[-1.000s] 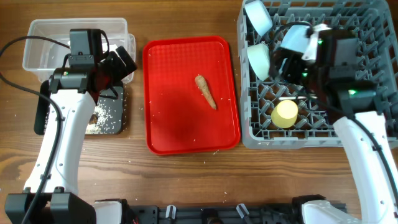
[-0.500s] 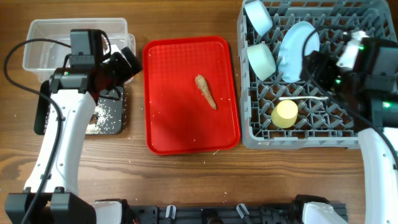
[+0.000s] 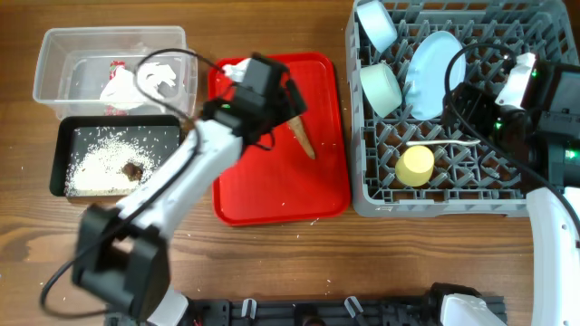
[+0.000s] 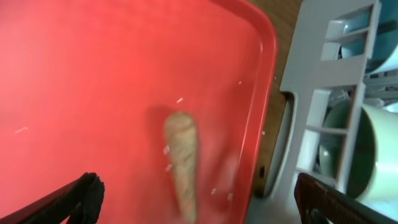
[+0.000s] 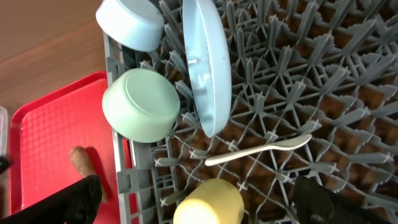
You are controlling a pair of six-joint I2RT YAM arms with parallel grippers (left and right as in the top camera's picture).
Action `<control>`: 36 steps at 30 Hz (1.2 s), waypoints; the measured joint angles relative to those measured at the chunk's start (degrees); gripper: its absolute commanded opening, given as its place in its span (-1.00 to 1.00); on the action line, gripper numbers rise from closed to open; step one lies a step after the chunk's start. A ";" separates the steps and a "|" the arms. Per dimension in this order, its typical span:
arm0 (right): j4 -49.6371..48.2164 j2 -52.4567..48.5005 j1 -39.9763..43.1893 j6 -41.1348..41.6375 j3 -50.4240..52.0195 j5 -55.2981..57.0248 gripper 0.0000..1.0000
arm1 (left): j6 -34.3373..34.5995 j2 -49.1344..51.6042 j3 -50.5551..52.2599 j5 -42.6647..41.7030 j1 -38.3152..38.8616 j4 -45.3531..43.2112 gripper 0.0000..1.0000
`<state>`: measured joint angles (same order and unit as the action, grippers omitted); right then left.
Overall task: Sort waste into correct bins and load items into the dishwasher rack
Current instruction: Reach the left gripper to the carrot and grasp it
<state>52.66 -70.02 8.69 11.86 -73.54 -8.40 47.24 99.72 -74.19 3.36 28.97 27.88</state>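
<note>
An orange-brown carrot-like stick lies on the flat red tray. My left gripper is open and empty just above the stick's thick end; in the left wrist view the stick lies between the spread fingers. My right gripper is open and empty above the grey dishwasher rack. The rack holds a pale blue plate on edge, a mint-green bowl, a white bowl, a white spoon and a yellow cup. The cup sits below the right fingers.
A clear tub at the back left holds crumpled white paper with red marks. In front of it a black tray holds rice grains and a small brown lump. A few grains dot the wood and the red tray.
My left arm has swung right from over the bins to above the carrot stick on the red tray. My right gripper left the blue plate standing in the rack and drew back right.
</note>
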 measured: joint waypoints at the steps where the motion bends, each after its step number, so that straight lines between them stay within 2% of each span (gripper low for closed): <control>1: 0.24 0.00 0.00 -0.02 0.00 -0.17 0.99 | -0.17 1.44 -0.02 0.31 0.39 -1.40 0.99; 8: 0.92 0.00 0.00 0.04 0.00 -0.59 1.00 | -6.03 11.39 -0.02 1.55 2.67 -9.03 0.99; 17: 0.92 0.00 0.00 0.72 0.00 -0.61 0.99 | -8.22 13.86 -0.02 1.57 3.45 -11.67 0.98; 19: 0.81 0.00 0.00 1.25 0.00 -0.61 0.99 | -8.24 15.58 -0.02 1.53 3.61 -12.22 0.66; 23: -0.20 0.00 0.00 2.25 0.00 -0.63 0.99 | -8.63 17.31 -0.02 1.73 4.39 -12.52 0.18; 24: -0.20 0.00 0.00 2.43 0.00 -0.63 0.99 | -8.96 17.38 -0.02 1.75 4.70 -12.48 -0.08; 25: -0.17 0.00 0.00 2.54 0.00 -0.63 1.00 | -9.27 17.46 -0.02 1.70 4.98 -12.44 -0.23; 36: 0.07 0.00 0.00 3.08 0.00 -0.83 0.99 | -9.25 17.51 -0.04 1.46 5.42 -11.26 -0.49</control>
<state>52.73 -70.02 8.69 14.94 -73.54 -9.23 38.00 117.23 -74.24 4.82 34.39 16.62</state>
